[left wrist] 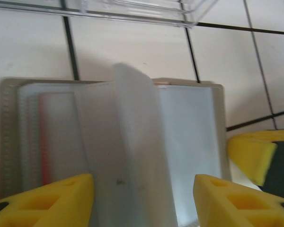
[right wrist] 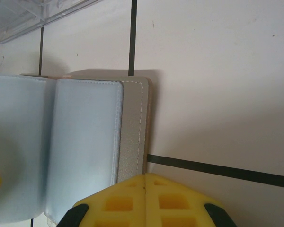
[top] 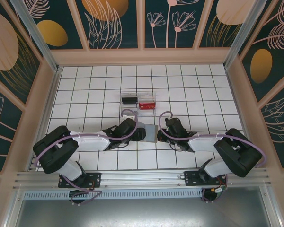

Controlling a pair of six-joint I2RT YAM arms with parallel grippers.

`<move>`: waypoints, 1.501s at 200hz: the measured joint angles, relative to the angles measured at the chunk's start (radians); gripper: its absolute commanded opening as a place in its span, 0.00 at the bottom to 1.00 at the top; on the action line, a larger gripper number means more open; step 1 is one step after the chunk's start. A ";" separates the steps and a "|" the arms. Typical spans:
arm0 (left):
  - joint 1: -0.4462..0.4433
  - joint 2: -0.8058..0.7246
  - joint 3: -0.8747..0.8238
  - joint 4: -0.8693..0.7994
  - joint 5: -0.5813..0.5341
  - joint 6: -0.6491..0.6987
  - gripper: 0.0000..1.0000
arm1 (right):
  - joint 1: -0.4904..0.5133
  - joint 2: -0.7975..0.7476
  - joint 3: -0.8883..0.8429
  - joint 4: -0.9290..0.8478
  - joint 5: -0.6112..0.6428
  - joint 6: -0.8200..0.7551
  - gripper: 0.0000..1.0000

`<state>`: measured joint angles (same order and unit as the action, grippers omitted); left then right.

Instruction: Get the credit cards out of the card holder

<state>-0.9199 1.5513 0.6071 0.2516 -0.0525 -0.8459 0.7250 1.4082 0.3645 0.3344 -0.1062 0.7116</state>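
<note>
Card holder: we saw grey-beige, with pale stitching.
Sleeves: milky, translucent; we perhaps saw red behind one.
Left gripper fingers: yellow.
Table: white tiles, dark grout lines.

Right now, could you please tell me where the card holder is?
In the top view, the card holder lies open on the tiled table, centred between the left claw and the right claw, just nearer the arms than the clear plastic tray.
</note>
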 measured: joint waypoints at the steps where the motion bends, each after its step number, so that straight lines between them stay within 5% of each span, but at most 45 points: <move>1: 0.000 0.000 0.000 0.001 0.002 0.000 0.58 | 0.000 0.000 0.000 0.000 0.000 0.000 0.02; 190: 0.000 -0.039 -0.002 0.185 0.225 0.003 0.59 | -0.037 -0.032 -0.001 -0.002 -0.007 0.000 0.02; 300: 0.064 -0.152 -0.018 -0.046 -0.024 0.069 0.21 | 0.013 -0.170 0.031 -0.049 -0.018 -0.014 0.18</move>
<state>-0.8558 1.3991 0.5892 0.2058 -0.0769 -0.7769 0.7380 1.2385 0.3950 0.2852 -0.1246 0.6975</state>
